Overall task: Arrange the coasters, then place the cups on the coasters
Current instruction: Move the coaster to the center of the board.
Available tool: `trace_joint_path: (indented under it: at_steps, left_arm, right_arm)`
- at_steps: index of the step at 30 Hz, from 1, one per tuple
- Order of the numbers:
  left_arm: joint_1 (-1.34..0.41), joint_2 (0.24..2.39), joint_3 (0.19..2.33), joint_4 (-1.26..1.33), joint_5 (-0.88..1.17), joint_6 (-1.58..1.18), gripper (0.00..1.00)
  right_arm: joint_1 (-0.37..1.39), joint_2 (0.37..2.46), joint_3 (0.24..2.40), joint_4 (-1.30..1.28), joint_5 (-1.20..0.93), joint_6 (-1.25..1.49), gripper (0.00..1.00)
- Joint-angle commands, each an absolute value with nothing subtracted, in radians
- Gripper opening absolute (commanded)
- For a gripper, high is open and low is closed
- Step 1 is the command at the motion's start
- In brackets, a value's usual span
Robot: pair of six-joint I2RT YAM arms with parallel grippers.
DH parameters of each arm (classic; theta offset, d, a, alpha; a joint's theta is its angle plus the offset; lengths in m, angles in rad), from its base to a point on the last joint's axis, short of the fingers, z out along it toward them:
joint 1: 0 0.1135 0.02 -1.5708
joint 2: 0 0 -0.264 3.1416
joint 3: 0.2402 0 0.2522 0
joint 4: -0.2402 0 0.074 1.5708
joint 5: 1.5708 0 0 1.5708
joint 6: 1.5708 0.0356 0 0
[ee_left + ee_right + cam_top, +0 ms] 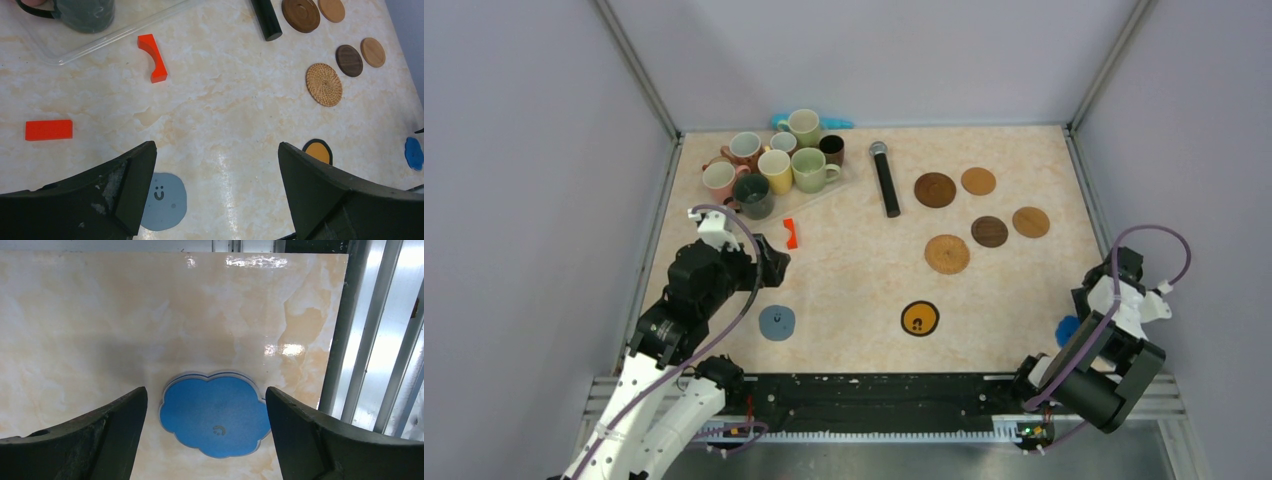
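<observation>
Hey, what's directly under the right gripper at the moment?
A bright blue cloud-shaped coaster lies flat on the table between the open fingers of the right gripper. Its nearest edge shows in the wrist view, but from above the arm covers most of it.

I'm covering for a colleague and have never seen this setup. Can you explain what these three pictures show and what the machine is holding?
The machine is two robot arms bolted at the near edge of a table. The wide picture looks down from above and behind them; the other two come from cameras on each wrist, so the dark wedges at the bottom are that arm's own fingers.

The left gripper hangs open over a grey-blue coaster. The right gripper is open over a bright blue cloud-shaped coaster lying flat near the table's right edge. Nothing is held.

Also on the table: a cluster of mugs on a clear tray, five brown coasters, a black-and-yellow coaster, a black microphone and red-orange pieces.
</observation>
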State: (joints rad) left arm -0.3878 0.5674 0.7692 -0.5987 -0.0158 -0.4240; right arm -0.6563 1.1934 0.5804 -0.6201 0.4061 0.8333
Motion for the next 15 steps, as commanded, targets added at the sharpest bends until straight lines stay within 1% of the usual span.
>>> trace_joint_path:
  at_steps: [1, 9, 15]
  left_arm:
    - [-0.391, 0.570, 0.761, -0.555, -0.012, -0.422, 0.97]
    - [-0.391, 0.565, 0.761, -0.556, -0.012, -0.422, 0.97]
    - [-0.390, 0.566, 0.761, -0.556, -0.011, -0.423, 0.97]
  right_arm:
    - [-0.674, 1.195, 0.565, -0.595, 0.415, 0.849, 0.88]
    - [-0.680, 1.215, 0.534, -0.552, 0.374, 0.844, 0.89]
    - [-0.683, 1.226, 0.512, -0.490, 0.286, 0.796, 0.88]
